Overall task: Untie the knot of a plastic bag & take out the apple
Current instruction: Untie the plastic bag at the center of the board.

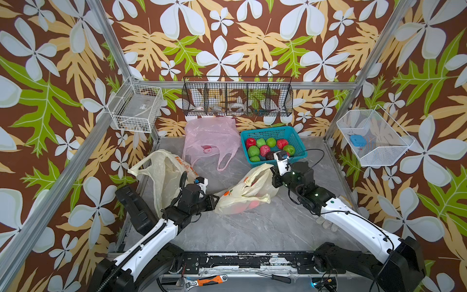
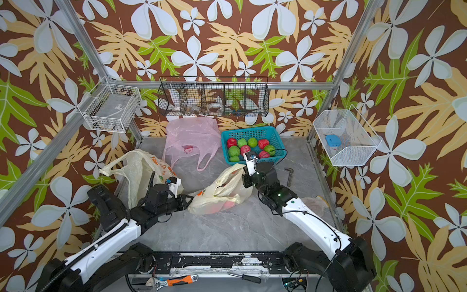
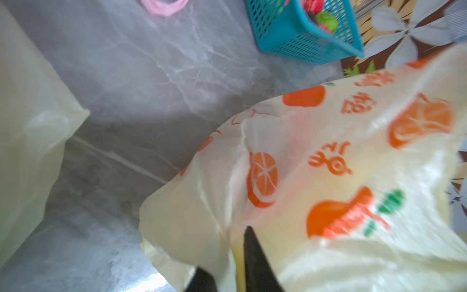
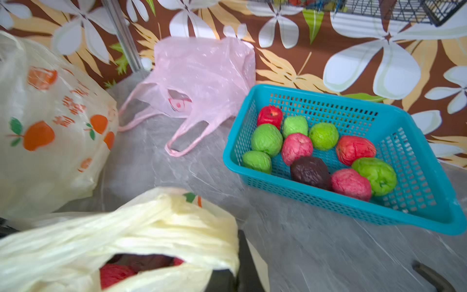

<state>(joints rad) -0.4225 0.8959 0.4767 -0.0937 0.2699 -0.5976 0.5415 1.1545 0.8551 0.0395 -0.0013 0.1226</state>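
Roughly at mid-frame in both top views, the cream bag (image 1: pixel 235 196) printed with oranges lies on the grey table (image 1: pixel 252 227), just below the teal basket (image 1: pixel 267 130). The right gripper (image 1: pixel 273 175) is clamped tight on bunched plastic at the bag's upper right end. The left gripper (image 1: pixel 216 201), at the bag's left tip, has its jaws partly apart around a fold, perhaps not pinching it. A red apple (image 4: pixel 113 274) shows inside the bag's mouth.

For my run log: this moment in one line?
right pincer: shut on orange-print bag | left pincer: open | apple: in bag
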